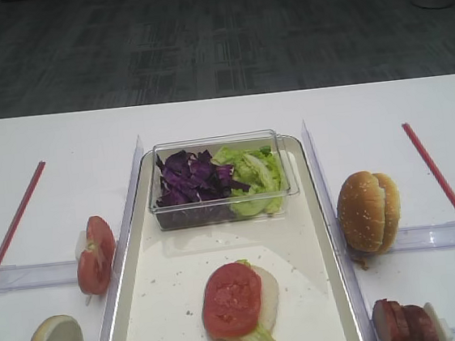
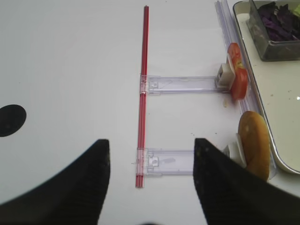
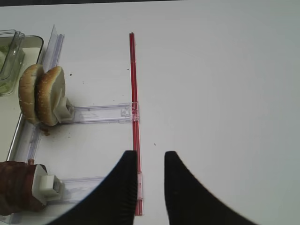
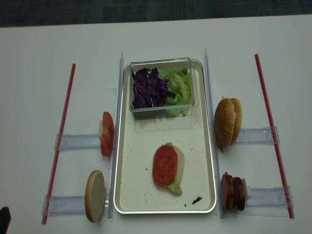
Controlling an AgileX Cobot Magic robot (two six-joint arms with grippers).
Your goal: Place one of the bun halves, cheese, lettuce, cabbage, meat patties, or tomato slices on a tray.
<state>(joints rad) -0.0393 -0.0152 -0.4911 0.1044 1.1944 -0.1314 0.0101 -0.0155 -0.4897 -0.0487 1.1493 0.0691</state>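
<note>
Ingredients are waiting upright in clear holders (image 4: 78,142) on either side of the tray (image 4: 146,195), probably so each slice can be pinched by its edge. The tomato slices (image 4: 107,134) and one pale-faced bun half (image 4: 94,195) are standing on the left; more bun halves (image 4: 227,122) and the meat patties (image 4: 233,191) on the right. A tub (image 4: 161,109) at the tray's far end is holding the cabbage (image 4: 147,87) and the lettuce (image 4: 178,85). Mid-tray, a stack is lying already built: bun, a green leaf, a tomato slice (image 4: 165,165) on top.

The left hand (image 2: 152,159) is hanging over bare desk (image 2: 70,70), about half open and gripping nothing. The right hand (image 3: 150,161) is hovering just short of a red strip (image 3: 135,93), slightly parted and apparently empty, though only the tips are showing.
</note>
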